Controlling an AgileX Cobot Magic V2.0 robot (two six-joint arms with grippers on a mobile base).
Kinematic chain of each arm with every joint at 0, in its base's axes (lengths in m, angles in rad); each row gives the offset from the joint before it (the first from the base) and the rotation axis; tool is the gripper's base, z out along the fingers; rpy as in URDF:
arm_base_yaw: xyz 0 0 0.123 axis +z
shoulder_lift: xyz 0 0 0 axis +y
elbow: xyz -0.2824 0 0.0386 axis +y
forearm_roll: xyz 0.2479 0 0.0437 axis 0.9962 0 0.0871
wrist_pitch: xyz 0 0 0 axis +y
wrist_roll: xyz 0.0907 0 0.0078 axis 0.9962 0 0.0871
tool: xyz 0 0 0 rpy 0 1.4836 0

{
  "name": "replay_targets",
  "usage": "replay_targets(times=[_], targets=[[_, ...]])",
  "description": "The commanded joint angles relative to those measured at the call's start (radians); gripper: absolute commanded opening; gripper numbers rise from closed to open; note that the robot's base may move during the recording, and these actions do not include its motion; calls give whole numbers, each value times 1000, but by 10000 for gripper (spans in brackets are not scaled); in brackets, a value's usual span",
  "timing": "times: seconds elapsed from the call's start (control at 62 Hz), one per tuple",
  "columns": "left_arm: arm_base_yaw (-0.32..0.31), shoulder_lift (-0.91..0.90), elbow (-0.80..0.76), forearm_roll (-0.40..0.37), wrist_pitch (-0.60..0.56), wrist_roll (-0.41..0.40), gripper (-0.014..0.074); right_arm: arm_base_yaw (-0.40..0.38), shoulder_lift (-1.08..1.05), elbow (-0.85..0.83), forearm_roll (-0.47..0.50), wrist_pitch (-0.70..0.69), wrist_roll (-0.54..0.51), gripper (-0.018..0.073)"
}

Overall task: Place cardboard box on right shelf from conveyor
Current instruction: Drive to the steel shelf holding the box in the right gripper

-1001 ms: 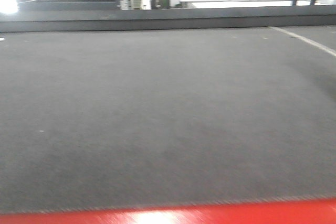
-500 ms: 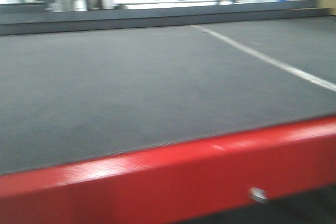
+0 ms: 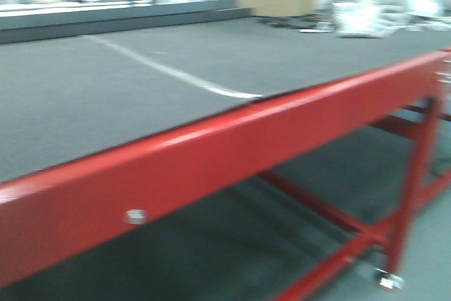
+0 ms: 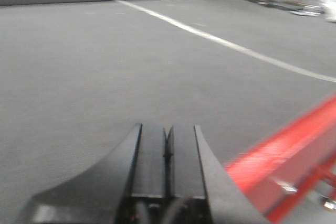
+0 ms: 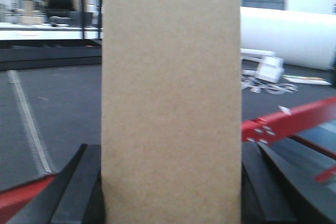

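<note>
Two right fingers clamp the cardboard box from either side. You see it held upright, filling the middle of the right wrist view, with the conveyor and its red frame behind. Your left fingers are pressed together, empty, low over the grey belt.

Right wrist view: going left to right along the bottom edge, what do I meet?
Conveyor's red frame → finger → box → second finger.
</note>
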Motion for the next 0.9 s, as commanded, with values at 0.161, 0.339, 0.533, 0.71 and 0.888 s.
replay_targets(times=[0.161, 0.339, 0.533, 0.71, 0.888], targets=[[-2, -8, 10, 1, -86, -5, -116, -6, 4, -32, -12, -103, -7, 51], [-2, -8, 10, 1, -86, -5, -116, -6, 4, -32, -12, -103, -7, 51], [-2, -8, 10, 1, -86, -5, -116, -6, 4, -32, -12, -103, -7, 51], [-2, -8, 10, 1, -86, -5, -116, -6, 4, -32, -12, -103, -7, 51], [-2, -8, 10, 1, -86, -5, -116, -6, 4, -32, -12, -103, -7, 51]])
